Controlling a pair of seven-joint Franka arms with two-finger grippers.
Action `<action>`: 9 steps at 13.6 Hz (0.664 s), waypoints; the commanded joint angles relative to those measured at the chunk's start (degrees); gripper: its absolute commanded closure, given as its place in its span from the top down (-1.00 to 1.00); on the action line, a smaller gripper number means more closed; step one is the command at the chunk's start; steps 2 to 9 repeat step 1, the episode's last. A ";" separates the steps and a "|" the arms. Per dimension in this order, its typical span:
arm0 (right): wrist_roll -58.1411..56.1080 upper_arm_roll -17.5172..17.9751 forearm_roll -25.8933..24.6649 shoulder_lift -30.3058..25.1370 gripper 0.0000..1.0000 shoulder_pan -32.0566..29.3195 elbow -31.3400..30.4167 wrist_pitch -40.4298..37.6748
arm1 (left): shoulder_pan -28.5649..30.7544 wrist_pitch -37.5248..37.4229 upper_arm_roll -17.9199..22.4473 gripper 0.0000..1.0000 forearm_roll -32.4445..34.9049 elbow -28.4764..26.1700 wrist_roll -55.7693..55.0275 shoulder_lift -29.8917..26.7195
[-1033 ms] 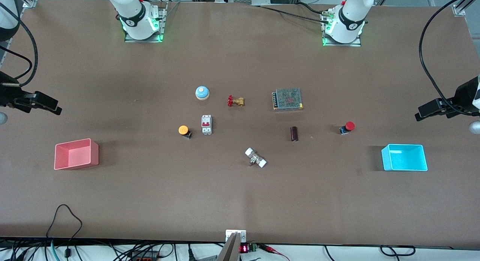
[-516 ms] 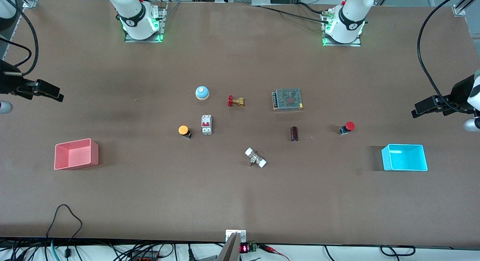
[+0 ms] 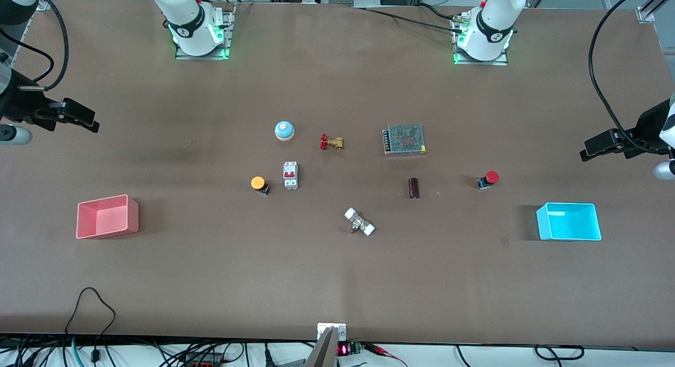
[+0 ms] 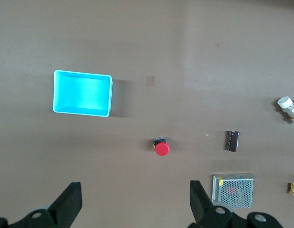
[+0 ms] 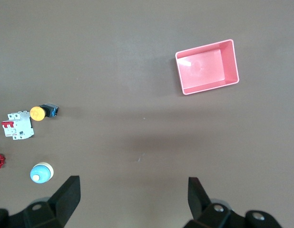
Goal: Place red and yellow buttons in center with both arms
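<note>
**Both grippers high and spread, buttons on the table**

The left gripper [image 3: 590, 150] hangs over the table's end near the cyan bin [image 3: 568, 221], jaws spread wide and empty. The right gripper [image 3: 87, 121] hangs over the other end, also spread and empty. The red button [image 3: 489, 179] lies at 10 o'clock of the cyan bin. The yellow button [image 3: 259, 184] lies just beside the breaker [image 3: 290, 175], at its 8 o'clock.

Breaker [image 3: 290, 175] beside one button [image 3: 258, 184]; other button [image 3: 489, 179] near tray [image 3: 568, 221], toward left arm's end.
</note>
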 commanded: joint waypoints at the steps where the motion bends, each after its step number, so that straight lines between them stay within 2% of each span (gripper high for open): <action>1: 0.60 0.41 -0.59 -0.97 1.00 0.58 -0.83 0.92 | 0.03 -0.85 -0.24 1.00 0.93 -0.43 0.91 -0.87; 9: 0.60 0.41 -0.59 -0.97 1.00 0.58 -0.83 0.92 | 0.03 -0.85 -0.24 1.00 0.93 -0.43 0.91 -0.87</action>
